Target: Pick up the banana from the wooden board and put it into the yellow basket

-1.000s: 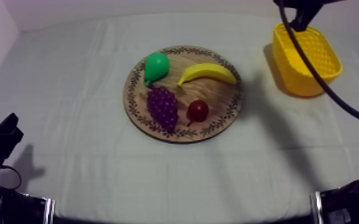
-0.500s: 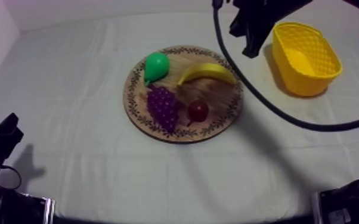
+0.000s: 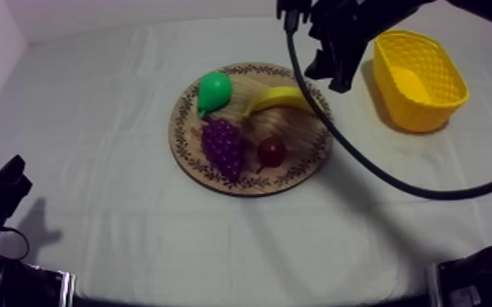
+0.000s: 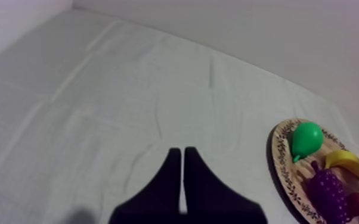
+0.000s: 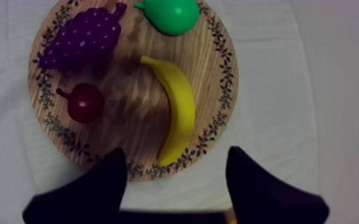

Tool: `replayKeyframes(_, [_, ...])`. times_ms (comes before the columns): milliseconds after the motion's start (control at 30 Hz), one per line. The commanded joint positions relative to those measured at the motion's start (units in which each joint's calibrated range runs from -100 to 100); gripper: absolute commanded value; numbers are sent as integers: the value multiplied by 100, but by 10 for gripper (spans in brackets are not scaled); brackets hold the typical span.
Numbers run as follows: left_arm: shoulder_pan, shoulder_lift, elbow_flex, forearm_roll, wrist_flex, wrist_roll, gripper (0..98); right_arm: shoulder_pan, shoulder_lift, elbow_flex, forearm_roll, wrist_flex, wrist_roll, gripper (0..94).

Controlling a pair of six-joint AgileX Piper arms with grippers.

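Below right claw point(image 3: 335, 73), banana point(image 3: 275, 100) partly hidden

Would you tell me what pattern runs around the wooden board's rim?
Dark leafy vine border on the wooden board, clearest in the right wrist view.

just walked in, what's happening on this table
The right gripper, fingers open, hovers at the edge of the round wooden board, lined up with the yellow toy banana. The banana lies on the board, not yet grasped, beside a green pear, a purple bunch of grapes and a small red fruit. The yellow basket stands off the board on the right arm's side. The left gripper rests shut at its own side of the table.
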Motion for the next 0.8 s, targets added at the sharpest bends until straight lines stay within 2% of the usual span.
replayKeyframes(0, [-1,-3,2,0,1,1,1,-19,-17,74,12,-75,8,512])
replayKeyframes(367, [-1,-3,2,0,1,0,1,-71,340,313,118,-532,-33,511])
replayKeyframes(767, [-1,-3,2,0,1,1,1,97,1394,-214,136,-630,39,491])
